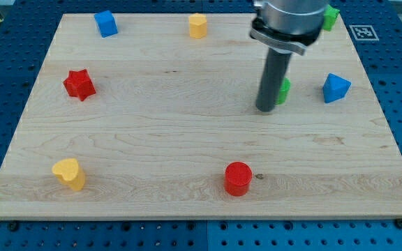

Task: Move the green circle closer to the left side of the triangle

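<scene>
The green circle (283,90) sits on the wooden board (187,139) at the view's right, mostly hidden behind my rod. The blue triangle (336,88) lies to its right with a gap between them. My tip (266,108) rests on the board right against the green circle's left side.
A blue block (106,23) and a yellow block (198,25) sit near the top edge. A second green block (330,17) is at the top right. A red star (79,84) is at the left, a yellow heart (70,173) at the bottom left, a red cylinder (238,178) at the bottom.
</scene>
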Available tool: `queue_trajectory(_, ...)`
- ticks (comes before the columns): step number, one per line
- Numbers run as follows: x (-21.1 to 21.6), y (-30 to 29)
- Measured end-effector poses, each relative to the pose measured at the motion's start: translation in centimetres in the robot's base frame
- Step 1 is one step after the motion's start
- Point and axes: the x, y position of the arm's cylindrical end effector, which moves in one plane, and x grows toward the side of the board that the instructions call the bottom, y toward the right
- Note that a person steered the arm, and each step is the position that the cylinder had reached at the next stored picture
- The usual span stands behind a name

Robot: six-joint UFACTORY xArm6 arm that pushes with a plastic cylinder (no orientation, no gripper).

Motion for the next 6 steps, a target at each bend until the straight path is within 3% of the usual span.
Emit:
queue_trajectory(1, -1.2, 0.1)
queue_trajectory(2, 2.5, 0.2)
queue_trajectory(3, 2.7, 2.9)
queue_trajectory(4, -0.1, 5.4)
queue_trajectory(5, -0.1, 5.3)
queue_trajectory(6, -1.0, 1.4)
